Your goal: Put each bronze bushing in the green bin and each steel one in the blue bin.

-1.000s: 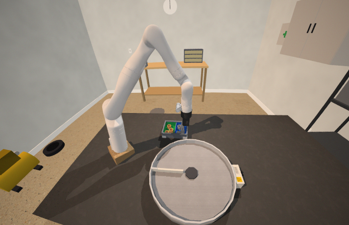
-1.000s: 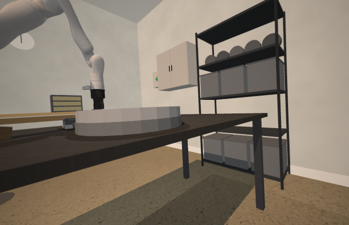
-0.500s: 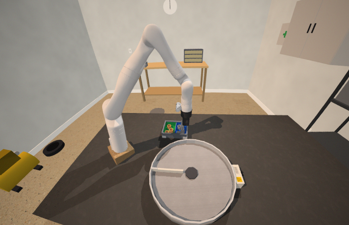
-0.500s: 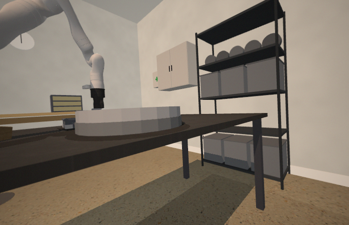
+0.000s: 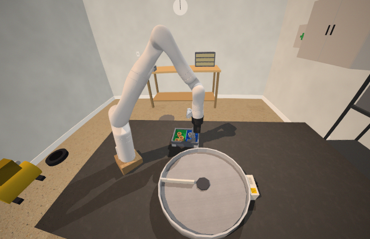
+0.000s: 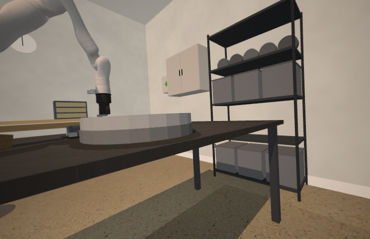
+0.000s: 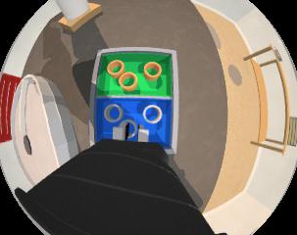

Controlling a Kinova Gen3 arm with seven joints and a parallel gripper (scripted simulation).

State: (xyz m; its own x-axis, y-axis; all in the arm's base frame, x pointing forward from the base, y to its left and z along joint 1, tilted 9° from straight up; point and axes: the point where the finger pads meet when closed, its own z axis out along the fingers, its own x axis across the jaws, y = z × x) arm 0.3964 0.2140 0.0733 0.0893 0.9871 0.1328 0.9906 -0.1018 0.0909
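Nearest steel bushing [image 7: 136, 128] lay low in the blue bin [image 5: 196, 138] [image 7: 163, 132], six o'clock in the wrist view, just under the gripper [image 5: 193, 140] [image 6: 102, 115] [image 7: 133, 129]. Pincer was part-spread, nothing pinched; bushing looked let go. Good handling, my call: lift straight up, fingers well past the ring before any swing, no extra spreading that could nudge the wall. A slant exit might drag or tip the ring.

Same bin, wrist view: second steel bushing [image 7: 105, 114] at ten o'clock, third steel bushing [image 5: 190, 134] [image 7: 152, 106] at two. Green bin [image 5: 184, 133] [image 7: 143, 89], toward twelve, held three bronze bushings [image 5: 181, 139] [image 7: 127, 88]. No mix-ups seen.

Turntable [image 5: 208, 214] [image 6: 135, 124] [image 7: 37, 132] sat at five o'clock from the bins in the top view; no bushing showed on it. Sorting looked about done.
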